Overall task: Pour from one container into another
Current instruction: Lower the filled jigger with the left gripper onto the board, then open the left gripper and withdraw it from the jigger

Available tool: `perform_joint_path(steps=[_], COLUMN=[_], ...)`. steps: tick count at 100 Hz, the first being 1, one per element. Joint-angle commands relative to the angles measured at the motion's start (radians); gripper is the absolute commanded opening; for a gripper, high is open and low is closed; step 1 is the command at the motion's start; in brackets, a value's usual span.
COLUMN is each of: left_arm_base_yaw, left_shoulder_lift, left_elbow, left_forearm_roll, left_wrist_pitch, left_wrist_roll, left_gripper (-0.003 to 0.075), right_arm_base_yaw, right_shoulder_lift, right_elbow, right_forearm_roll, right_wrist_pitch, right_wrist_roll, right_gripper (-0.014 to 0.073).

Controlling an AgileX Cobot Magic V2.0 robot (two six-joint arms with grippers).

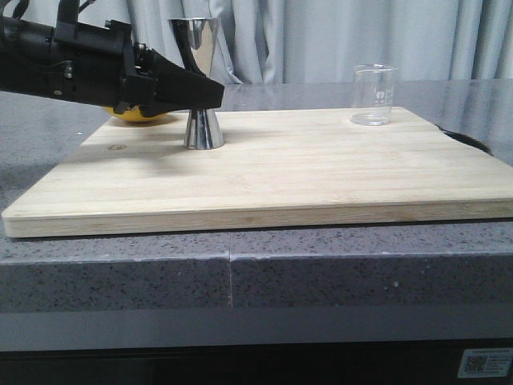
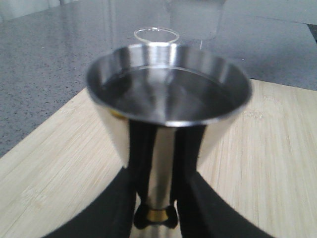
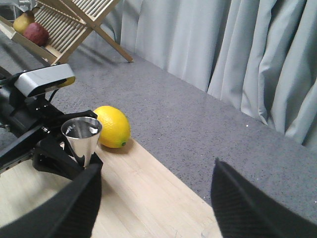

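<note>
On the far right of the board (image 1: 264, 172):
Beaker (image 1: 374, 95): upright, clear glass, faint printed marks; contents cannot be told.
Jigger (image 1: 200, 84): upright on far left of board, well apart from beaker; polished steel hourglass, gold band at waist; upper cup dark and reflective inside, liquid or bare metal cannot be told.
Left claw (image 1: 200, 95): closed around jigger's narrow waist, one black finger each side.
Right claw (image 3: 153, 198): spread wide, holding nothing, raised over the board's far edge.
Lemon (image 3: 113, 126): yellow, on the board just behind the jigger, at the board's edge.
Rack (image 3: 74, 25): wooden, farther back, holding a red fruit and a yellowish one.
</note>
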Motion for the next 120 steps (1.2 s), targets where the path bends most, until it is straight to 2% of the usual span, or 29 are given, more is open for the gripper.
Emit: perform_joint_path(steps=[1, 33, 83, 120], left_arm_base_yaw=[0.002, 0.002, 0.002, 0.014], left_shoulder_lift=[-0.037, -0.037, -0.037, -0.067], left_elbow=[-0.027, -0.027, -0.027, -0.027], left_forearm_roll=[-0.049, -0.049, 0.023, 0.049], left_wrist_pitch=[0.052, 0.052, 0.052, 0.045], left_wrist_roll=[-0.004, -0.016, -0.111, -0.117], left_gripper=[0.0244, 0.0414, 0.0425, 0.0425], right_arm_base_yaw=[-0.005, -0.005, -0.005, -0.005], right_shoulder_lift=[-0.033, -0.033, -0.033, -0.033], right_elbow=[-0.024, -0.024, -0.024, -0.024], right_forearm_roll=[0.056, 0.056, 0.056, 0.056], right_wrist_pitch=[-0.022, -0.022, -0.022, -0.022], right_wrist_roll=[-0.003, -0.003, -0.003, -0.003], right_gripper=[0.0427, 0.0427, 0.0427, 0.0427])
